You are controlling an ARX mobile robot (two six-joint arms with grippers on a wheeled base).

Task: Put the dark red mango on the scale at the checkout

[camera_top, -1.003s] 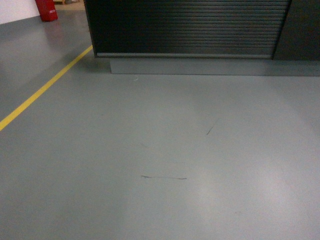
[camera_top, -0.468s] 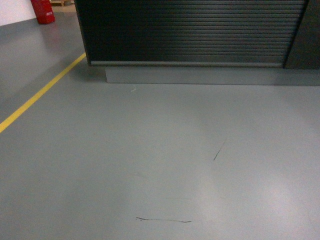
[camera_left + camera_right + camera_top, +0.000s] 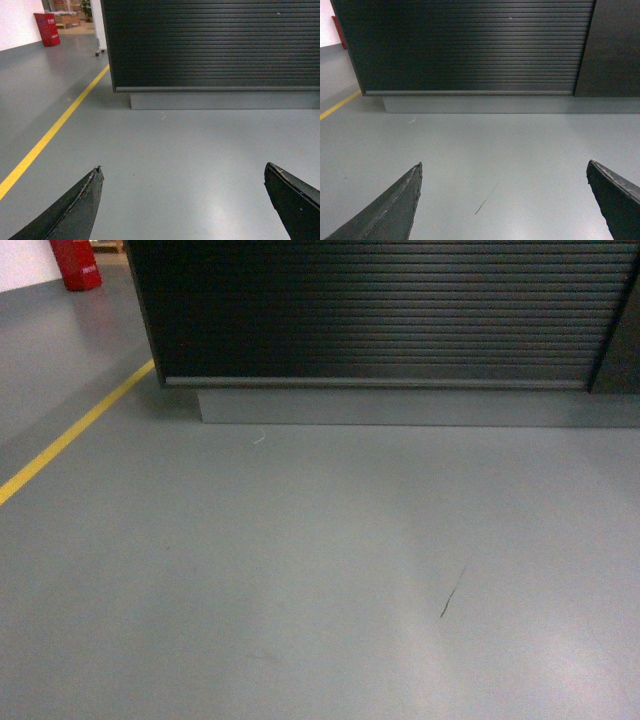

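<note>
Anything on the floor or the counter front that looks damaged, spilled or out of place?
Nothing serious. A dark scuff mark crosses the grey floor, and a small pale scrap lies near the checkout plinth. The ribbed front looks intact. No spill is visible.

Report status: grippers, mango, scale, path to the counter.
Left gripper open, empty. Right gripper open, empty. Mango and scale not in view. Checkout dead ahead, bare grey floor between; yellow line off to the left.
</note>
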